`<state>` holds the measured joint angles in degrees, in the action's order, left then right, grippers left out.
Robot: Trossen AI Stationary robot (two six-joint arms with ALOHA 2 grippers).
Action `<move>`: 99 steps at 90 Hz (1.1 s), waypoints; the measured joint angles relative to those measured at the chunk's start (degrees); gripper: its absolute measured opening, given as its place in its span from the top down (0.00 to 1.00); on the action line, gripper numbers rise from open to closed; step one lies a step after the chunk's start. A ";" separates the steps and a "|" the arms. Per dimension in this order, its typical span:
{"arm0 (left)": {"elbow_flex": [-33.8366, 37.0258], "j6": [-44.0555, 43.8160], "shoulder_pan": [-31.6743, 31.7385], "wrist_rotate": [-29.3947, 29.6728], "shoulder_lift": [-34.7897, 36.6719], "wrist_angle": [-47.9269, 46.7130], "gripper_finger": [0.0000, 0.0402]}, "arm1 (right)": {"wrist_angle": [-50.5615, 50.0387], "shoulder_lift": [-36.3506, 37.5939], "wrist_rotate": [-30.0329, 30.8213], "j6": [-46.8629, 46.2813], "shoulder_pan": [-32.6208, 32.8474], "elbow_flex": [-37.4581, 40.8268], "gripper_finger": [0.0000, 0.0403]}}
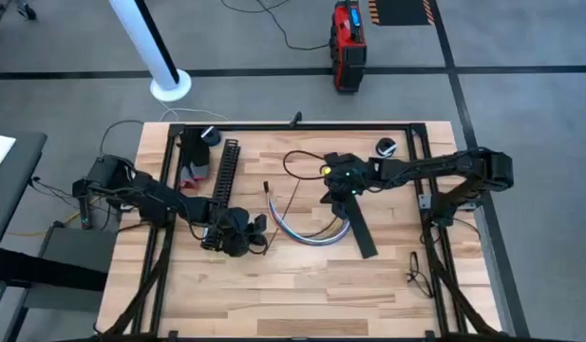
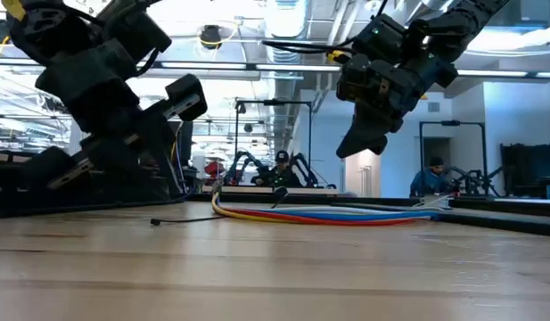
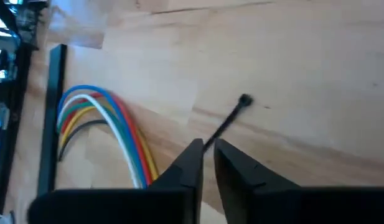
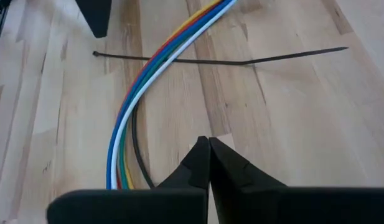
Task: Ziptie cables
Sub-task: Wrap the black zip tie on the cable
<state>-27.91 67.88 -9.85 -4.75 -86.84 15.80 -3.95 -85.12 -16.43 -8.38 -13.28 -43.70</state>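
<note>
Cables [image 1: 307, 231] lie in a curved bundle on the wooden table [image 1: 302, 294], between the two claws: to the right of the left claw [image 1: 257, 225] and just below the right claw [image 1: 347, 193] in the overhead view. In the low view the bundle [image 2: 328, 214] rests flat on the boards, coloured strands side by side. The left claw [image 3: 207, 152] sits low over the table, its fingers narrowed to a slim gap, holding nothing, above a black zip tie [image 3: 232, 118] whose head points away from it. The right claw [image 4: 208, 149] hangs above the cables [image 4: 148, 87], fingers pressed together, holding nothing. Beyond it the zip tie [image 4: 241, 60] lies straight across, under the bundle.
</note>
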 joint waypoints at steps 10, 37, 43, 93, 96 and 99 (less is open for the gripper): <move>-0.09 0.36 0.00 0.02 -2.85 2.93 0.82 | -0.06 0.00 0.00 0.44 0.00 0.00 1.00; -4.83 4.42 -0.22 -1.25 -7.59 -1.06 0.81 | -0.96 0.00 0.00 0.91 0.00 0.00 1.00; -5.32 4.62 -0.22 -1.55 -8.59 -1.57 0.81 | -0.97 0.00 0.00 1.16 0.02 0.00 1.00; -5.52 6.50 0.26 -1.33 -9.62 -3.59 0.81 | -1.61 0.00 0.00 1.53 0.07 0.00 1.00; -5.50 6.64 0.29 -1.36 -9.64 -3.85 0.81 | -1.59 0.00 0.00 1.54 0.07 0.00 1.00; -5.49 6.81 0.36 -1.42 -9.65 -4.13 0.81 | -1.58 0.00 0.00 1.55 0.07 0.00 1.00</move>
<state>-33.40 74.69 -9.48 -6.17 -96.49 11.67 -5.53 -85.12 -16.43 -6.83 -13.21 -43.70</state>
